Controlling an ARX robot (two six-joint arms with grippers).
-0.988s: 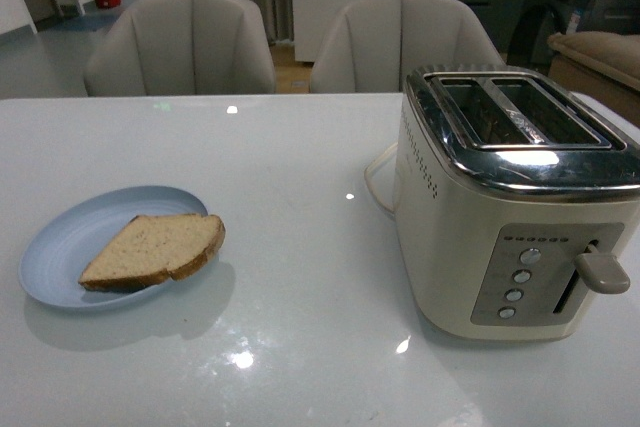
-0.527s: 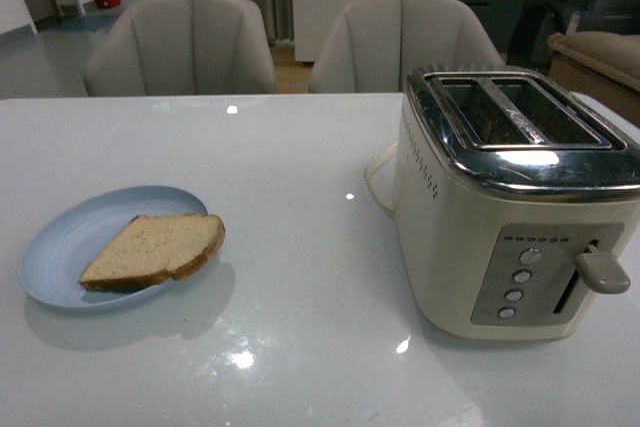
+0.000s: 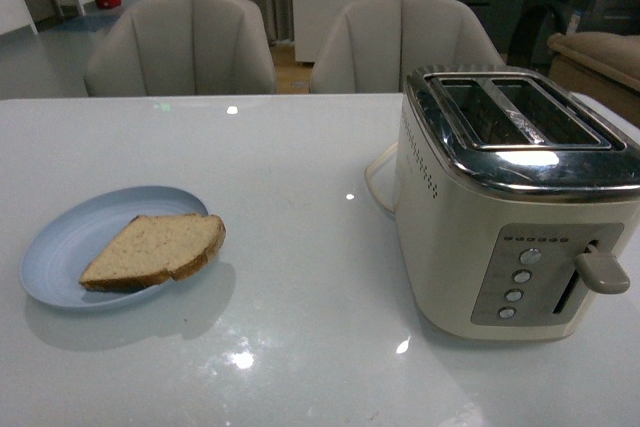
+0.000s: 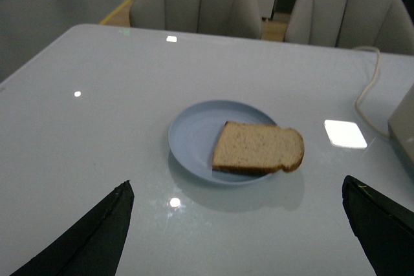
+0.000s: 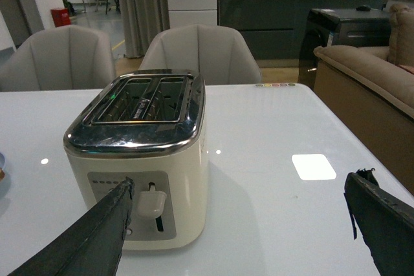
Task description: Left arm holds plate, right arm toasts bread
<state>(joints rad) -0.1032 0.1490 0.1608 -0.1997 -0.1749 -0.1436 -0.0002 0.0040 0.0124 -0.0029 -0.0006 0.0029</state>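
Plate (image 3: 60, 247): pale blue, on the white table (image 3: 300, 167), at 8 o'clock in the front view.
Bread (image 3: 155, 247): one slice lying flat on the plate, overhanging its 3 o'clock rim.
Left gripper (image 4: 236, 184): jaws spread wide, holding nothing, apart from the plate.
Toaster (image 3: 500, 237): cream, upright, at 4 o'clock.
Right gripper (image 5: 239, 182): jaws wide apart, empty, facing the toaster.

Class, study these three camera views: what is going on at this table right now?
Nothing is being handled yet. The bread lies on the plate, its crust end overhanging the rim, on the table apart from the toaster, whose slots are empty. The left gripper hangs open facing the plate, and the right gripper hangs open facing the toaster; neither touches anything.
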